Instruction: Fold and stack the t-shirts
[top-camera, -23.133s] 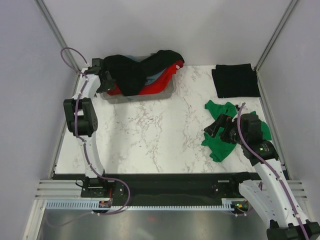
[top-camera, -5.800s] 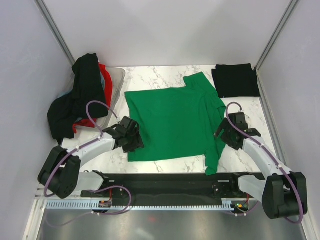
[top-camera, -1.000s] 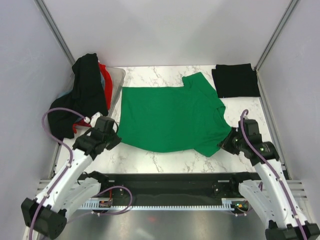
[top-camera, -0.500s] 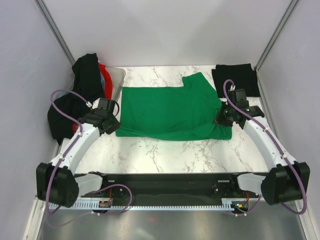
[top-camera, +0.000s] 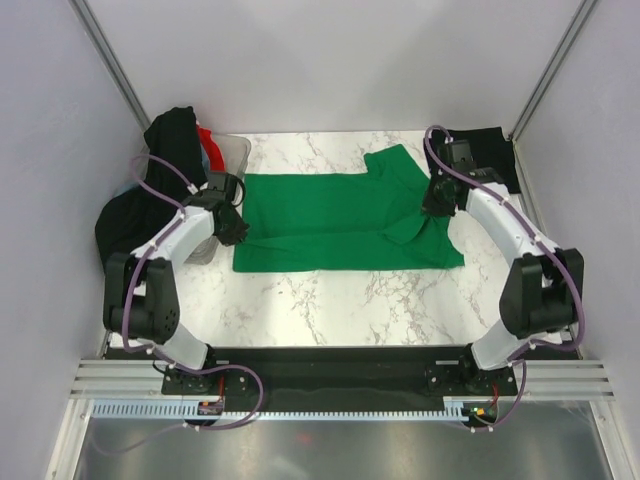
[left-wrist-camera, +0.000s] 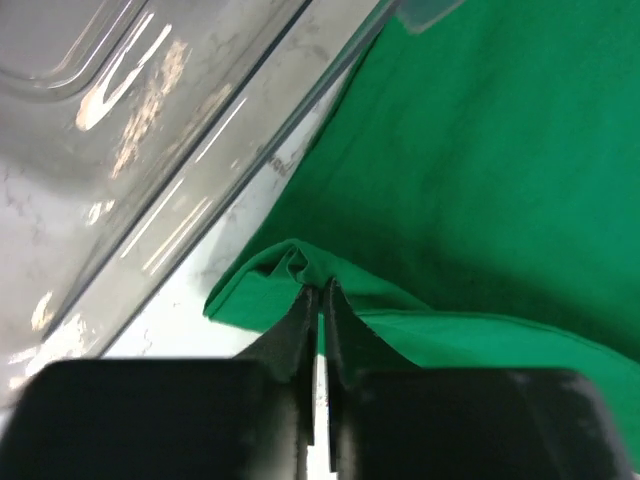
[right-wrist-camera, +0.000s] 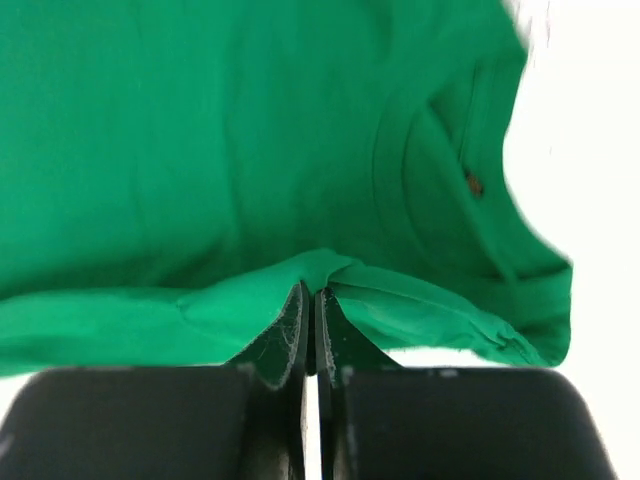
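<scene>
Left gripper (left-wrist-camera: 318, 300) pinches a fold of the green shirt (top-camera: 330, 215) beside the tub (top-camera: 236, 152); right gripper (right-wrist-camera: 310, 296) clamps the opposite side. It lies half-folded across the table (top-camera: 330, 300).

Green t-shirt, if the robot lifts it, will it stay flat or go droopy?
Probably droopy: the green t-shirt bunches into soft wrinkles where the left tool pinches it. It likely bends easily, since its near part lies doubled over. It seems light: the right tool holds it by a thin pinch of cloth.
</scene>
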